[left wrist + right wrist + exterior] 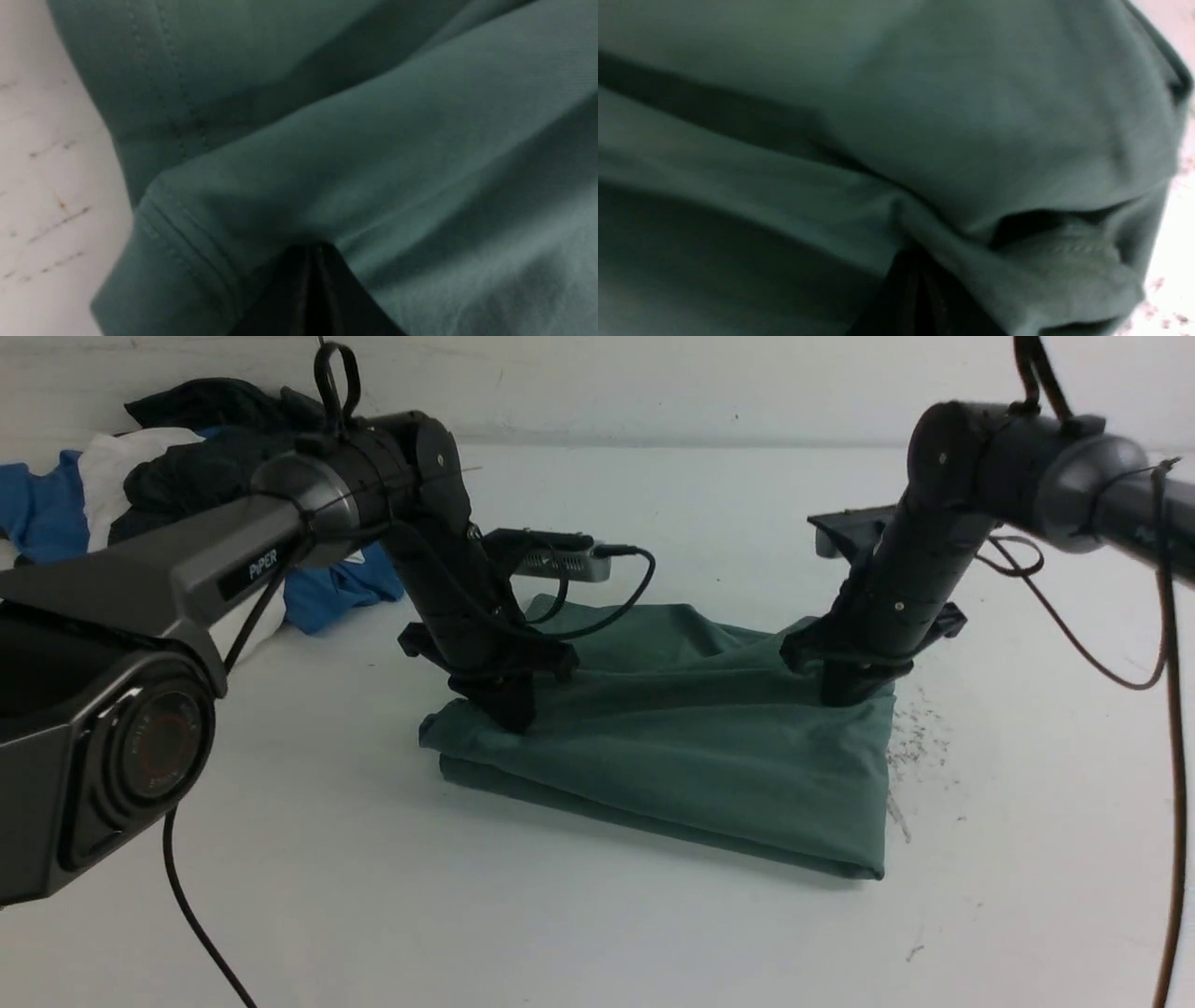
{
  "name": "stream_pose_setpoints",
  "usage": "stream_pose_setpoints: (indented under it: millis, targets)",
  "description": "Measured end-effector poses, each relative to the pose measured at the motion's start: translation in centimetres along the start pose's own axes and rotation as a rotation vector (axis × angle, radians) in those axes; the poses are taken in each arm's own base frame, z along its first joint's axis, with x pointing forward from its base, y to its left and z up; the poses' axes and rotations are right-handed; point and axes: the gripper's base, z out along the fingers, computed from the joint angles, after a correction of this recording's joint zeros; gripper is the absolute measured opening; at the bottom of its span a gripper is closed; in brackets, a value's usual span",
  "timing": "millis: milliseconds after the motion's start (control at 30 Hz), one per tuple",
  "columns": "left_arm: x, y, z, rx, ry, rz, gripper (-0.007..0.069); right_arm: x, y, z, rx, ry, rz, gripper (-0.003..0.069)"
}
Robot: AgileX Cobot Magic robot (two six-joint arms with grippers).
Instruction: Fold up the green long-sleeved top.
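The green long-sleeved top [691, 737] lies folded into a thick, roughly rectangular stack in the middle of the white table [597, 933]. My left gripper [512, 719] points down onto the stack's left end, jaws together with cloth bunched at the tips. My right gripper [845, 698] is down on the far right corner of the stack, also shut. In the left wrist view the closed fingertips [310, 249] meet a fold beside a stitched hem [187, 242]. The right wrist view has a ridge of cloth [952, 242] running into the closed tips [915, 261].
A heap of blue, white and black garments [140, 476] sits at the back left of the table. Dark scuff marks [920, 737] speckle the surface just right of the top. Loose cables hang from both arms.
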Motion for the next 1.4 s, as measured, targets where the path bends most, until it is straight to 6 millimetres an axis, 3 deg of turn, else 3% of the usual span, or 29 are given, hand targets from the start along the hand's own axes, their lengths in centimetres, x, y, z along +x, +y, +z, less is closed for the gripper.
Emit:
stream_pose_setpoints:
  millis: [333,467,600,633,800,867,967,1000,1100,1133,1200,1300,1333,1367,1400]
  targets:
    - [-0.1,0.1,0.2,0.002,0.008,0.001,-0.0004,-0.2,-0.2,-0.2,0.033,-0.018,0.028,-0.0014]
    - [-0.1,-0.1,-0.3,0.001,0.001,0.004,-0.0004,-0.4,0.0,-2.1,0.027,-0.074,0.030,-0.0014]
    - [-0.3,-0.4,-1.8,-0.026,-0.058,0.019,-0.0004,-1.4,0.4,-6.4,0.012,-0.276,0.045,-0.0014]
    - [-0.4,-0.6,-2.5,-0.033,-0.084,0.024,-0.0004,-1.6,0.5,-6.6,0.005,-0.303,0.049,-0.0014]
    - [-0.9,-0.9,-4.0,-0.047,-0.164,0.031,-0.0004,-2.0,0.4,-4.7,-0.013,-0.299,0.041,-0.0014]
    - [-0.8,-0.9,-3.9,-0.048,-0.158,0.031,-0.0004,-2.0,-0.1,-2.0,0.000,-0.251,0.044,-0.0015]
    - [-0.7,-0.9,-4.2,-0.051,-0.147,0.034,-0.0004,-2.0,-1.0,-0.1,0.017,-0.234,0.085,-0.0015]
    - [-0.6,-1.0,-4.6,-0.056,-0.145,0.039,-0.0004,-2.0,-2.0,0.8,0.020,-0.232,0.140,-0.0015]
    - [-0.2,-1.3,-5.9,-0.073,-0.145,0.052,-0.0004,-1.8,-3.3,0.7,0.023,-0.236,0.193,-0.0015]
    - [0.1,-1.7,-7.6,-0.099,-0.155,0.064,-0.0004,-1.4,-4.4,0.4,0.027,-0.217,0.220,-0.0015]
    - [0.4,-1.9,-8.9,-0.124,-0.162,0.071,-0.0004,-1.1,-5.0,0.0,0.033,-0.196,0.226,-0.0015]
    - [1.5,-2.5,-12.9,-0.207,-0.202,0.068,-0.0004,0.2,-6.5,-3.1,0.043,-0.143,0.247,-0.0015]
    - [1.5,-2.6,-13.1,-0.211,-0.207,0.068,-0.0004,0.3,-6.6,-3.6,0.044,-0.149,0.248,-0.0015]
    - [2.0,-2.8,-14.8,-0.236,-0.235,0.061,-0.0004,0.7,-6.6,-5.7,0.044,-0.159,0.240,-0.0015]
    - [2.0,-2.8,-15.0,-0.238,-0.239,0.061,-0.0004,0.7,-6.5,-6.0,0.045,-0.164,0.237,-0.0015]
